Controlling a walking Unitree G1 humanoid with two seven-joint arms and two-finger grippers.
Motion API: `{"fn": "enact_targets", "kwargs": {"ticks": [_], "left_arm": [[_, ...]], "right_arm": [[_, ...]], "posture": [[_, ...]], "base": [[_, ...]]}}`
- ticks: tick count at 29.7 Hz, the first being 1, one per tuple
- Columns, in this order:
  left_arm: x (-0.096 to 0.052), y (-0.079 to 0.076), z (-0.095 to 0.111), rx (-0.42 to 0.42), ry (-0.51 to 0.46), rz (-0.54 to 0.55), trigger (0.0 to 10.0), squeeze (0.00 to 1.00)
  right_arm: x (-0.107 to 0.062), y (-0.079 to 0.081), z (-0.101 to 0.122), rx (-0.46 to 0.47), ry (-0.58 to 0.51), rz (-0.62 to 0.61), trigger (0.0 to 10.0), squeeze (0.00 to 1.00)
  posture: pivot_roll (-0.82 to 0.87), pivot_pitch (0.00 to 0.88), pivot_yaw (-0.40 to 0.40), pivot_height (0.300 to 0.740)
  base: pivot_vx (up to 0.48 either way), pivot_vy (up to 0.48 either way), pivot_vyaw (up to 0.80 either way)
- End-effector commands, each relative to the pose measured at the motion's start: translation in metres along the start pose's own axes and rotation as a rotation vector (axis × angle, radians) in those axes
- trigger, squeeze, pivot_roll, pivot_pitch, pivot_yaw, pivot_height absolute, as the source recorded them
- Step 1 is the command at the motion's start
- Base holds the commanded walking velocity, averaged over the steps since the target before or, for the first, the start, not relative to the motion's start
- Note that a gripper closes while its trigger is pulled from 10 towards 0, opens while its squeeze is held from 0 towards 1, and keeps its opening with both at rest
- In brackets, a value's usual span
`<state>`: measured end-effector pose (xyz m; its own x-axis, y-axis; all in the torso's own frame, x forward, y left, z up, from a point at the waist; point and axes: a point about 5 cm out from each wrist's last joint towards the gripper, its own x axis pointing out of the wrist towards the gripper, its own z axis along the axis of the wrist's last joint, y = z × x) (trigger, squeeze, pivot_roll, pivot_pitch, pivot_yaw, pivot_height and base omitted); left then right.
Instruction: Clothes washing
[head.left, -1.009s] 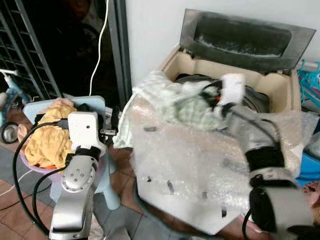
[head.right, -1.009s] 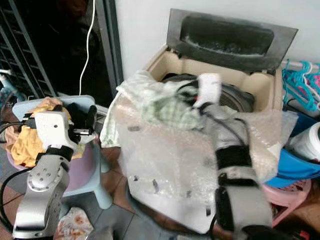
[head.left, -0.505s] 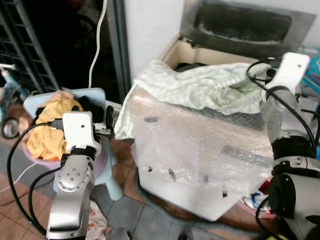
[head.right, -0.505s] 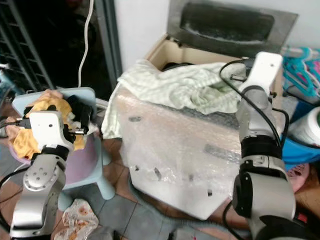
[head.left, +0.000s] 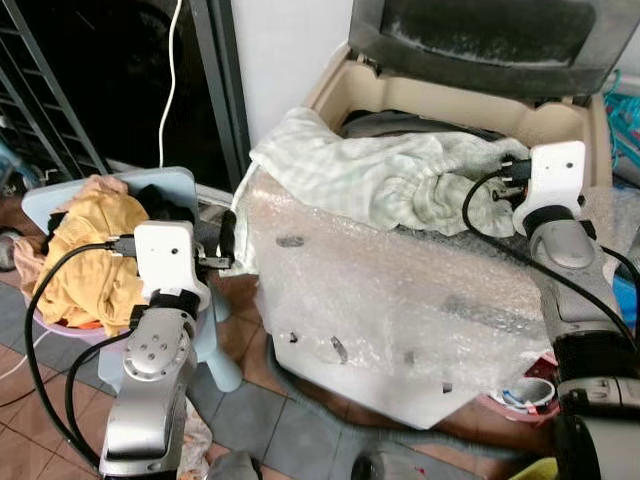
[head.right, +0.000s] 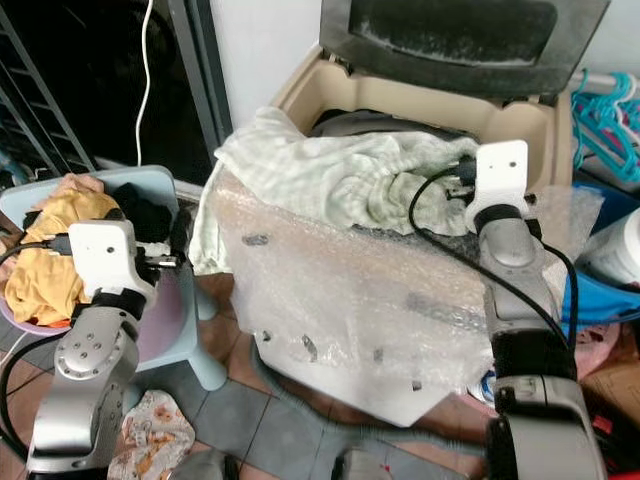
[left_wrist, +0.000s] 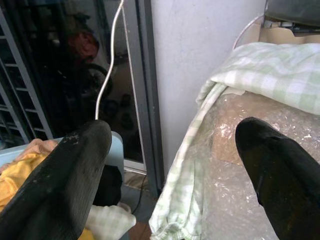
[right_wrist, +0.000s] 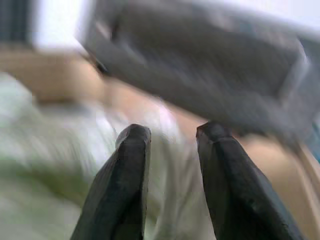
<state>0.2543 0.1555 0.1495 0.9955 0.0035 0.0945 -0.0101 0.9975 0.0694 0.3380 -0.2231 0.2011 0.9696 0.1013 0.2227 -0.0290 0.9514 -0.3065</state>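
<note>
Lowest in the frame, a small patterned rag (head.right: 152, 437) lies on the tiled floor. Just above it at lower left, the left gripper (left_wrist: 172, 165) hovers with its fingers spread wide and empty, between the pale blue chair (head.left: 195, 190) and the washing machine (head.left: 400, 330). The chair carries a pink basin (head.left: 75, 330) still heaped with yellow clothes (head.left: 85, 250) and something dark — that load looks untouched. In mid-frame, a green checked cloth (head.left: 370, 180) is draped over the machine's bubble-wrapped front edge, one corner trailing down the left side, the rest bunched at the drum opening. The right gripper (right_wrist: 167, 165), at centre right, points into that bunch with its fingers narrowly parted, closed on the cloth. Farthest back, the lid (head.left: 480, 35) stands open. By my reading the loading is barely begun — the cloth is half in.
</note>
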Motion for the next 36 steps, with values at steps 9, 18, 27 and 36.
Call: {"fn": "enact_targets", "kwargs": {"ticks": [9, 18, 27, 36], "left_arm": [[0.001, -0.001, -0.002, 0.01, 0.019, -0.013, 10.0, 0.0], [0.0, -0.001, -0.001, 0.015, 0.017, -0.007, 10.0, 0.0], [0.001, -0.001, 0.0, 0.018, 0.012, -0.01, 10.0, 0.0], [0.0, -0.003, -0.001, 0.013, 0.016, -0.01, 10.0, 0.0]], "right_arm": [[0.006, 0.053, 0.055, 0.03, -0.224, 0.266, 10.0, 1.0], [-0.009, 0.116, -0.002, -0.091, 0.041, 0.594, 10.0, 1.0], [0.01, 0.119, -0.028, -0.152, 0.243, 0.454, 0.0, 0.0], [0.009, 0.102, -0.044, -0.02, 0.357, 0.327, 0.0, 0.0]], "posture": [[0.01, 0.0, -0.008, 0.74], [0.03, 0.0, -0.019, 0.74], [0.04, 0.0, -0.017, 0.74], [0.03, 0.0, -0.017, 0.74]], "base": [[0.0, 0.0, 0.0], [0.0, 0.0, 0.0], [0.0, 0.0, 0.0], [0.0, 0.0, 0.0]]}}
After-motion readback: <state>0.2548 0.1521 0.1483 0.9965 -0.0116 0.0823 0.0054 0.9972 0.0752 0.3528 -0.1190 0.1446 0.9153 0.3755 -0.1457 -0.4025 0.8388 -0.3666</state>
